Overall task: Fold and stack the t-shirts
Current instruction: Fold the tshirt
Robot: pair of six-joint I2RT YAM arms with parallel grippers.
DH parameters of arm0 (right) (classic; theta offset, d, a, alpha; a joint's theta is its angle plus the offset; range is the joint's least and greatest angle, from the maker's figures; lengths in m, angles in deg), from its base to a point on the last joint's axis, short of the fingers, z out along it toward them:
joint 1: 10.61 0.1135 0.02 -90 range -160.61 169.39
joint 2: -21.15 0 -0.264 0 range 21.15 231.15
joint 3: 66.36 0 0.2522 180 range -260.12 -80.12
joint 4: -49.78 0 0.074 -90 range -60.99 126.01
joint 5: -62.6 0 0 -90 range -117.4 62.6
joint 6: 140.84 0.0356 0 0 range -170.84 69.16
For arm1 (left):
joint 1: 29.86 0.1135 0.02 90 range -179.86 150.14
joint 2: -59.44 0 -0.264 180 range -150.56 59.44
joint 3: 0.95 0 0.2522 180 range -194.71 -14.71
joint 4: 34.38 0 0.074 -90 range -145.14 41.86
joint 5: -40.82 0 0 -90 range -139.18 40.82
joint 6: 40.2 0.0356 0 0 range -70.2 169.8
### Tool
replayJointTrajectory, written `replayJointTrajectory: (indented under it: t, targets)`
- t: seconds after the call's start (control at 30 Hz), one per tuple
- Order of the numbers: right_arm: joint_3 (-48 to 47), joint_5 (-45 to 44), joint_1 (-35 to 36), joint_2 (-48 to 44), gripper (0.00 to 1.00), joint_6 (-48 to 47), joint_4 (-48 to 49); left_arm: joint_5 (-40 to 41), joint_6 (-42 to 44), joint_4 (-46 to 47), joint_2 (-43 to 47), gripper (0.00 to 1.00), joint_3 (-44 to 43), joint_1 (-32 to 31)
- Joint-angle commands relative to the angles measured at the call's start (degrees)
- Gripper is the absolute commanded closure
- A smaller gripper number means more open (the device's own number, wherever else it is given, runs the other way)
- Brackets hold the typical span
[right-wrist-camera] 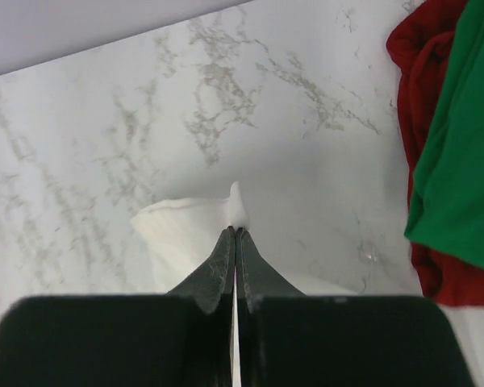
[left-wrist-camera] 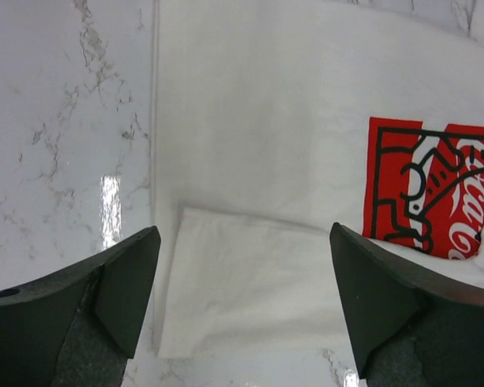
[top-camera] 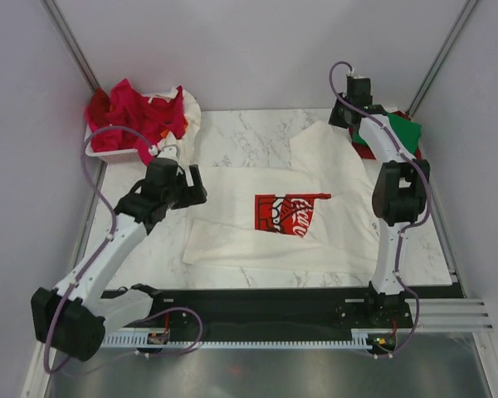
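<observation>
While pinching a peak of the white tee [top-camera: 315, 166] at upper right with the right hand [right-wrist-camera: 235, 230] pressed together, hovering the left hand [left-wrist-camera: 242, 274] spread over the tee's left edge, gripping nothing. Spread mid-frame on the bench [top-camera: 232, 137], print [top-camera: 289, 214] up. Looks like the first fold. Next: close left on that edge, then carry both sides over together. Red tees [top-camera: 133, 112] upper left, green tee [top-camera: 402, 131] upper right.

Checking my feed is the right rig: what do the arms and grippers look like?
The left arm and right arm have white links, black joint housings and thin purple cables running alongside. The left gripper and right gripper each have two black wedge-shaped fingers. No markings show.
</observation>
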Motion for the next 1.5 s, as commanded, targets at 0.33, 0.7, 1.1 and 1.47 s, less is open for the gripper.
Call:
replayJointTrajectory:
  t: [0.33,0.7,1.1,1.47]
  targets:
    - [29.0,6.1,7.2,-34.6,1.00,4.0,5.7,0.8,0.9,14.6,-40.1,0.07,-21.4,6.0]
    - [37.7,4.8,8.2,-46.9,1.00,2.5,4.1,3.8,-0.7,11.6,-56.0,0.09,-33.9,7.7]
    - [39.7,4.7,8.8,-49.6,1.00,2.4,4.0,4.8,0.2,9.9,-63.7,0.17,-39.4,8.0]
    - [41.3,4.5,8.8,-49.9,1.00,2.1,4.4,6.5,2.2,9.2,-68.0,0.29,-42.7,8.1]
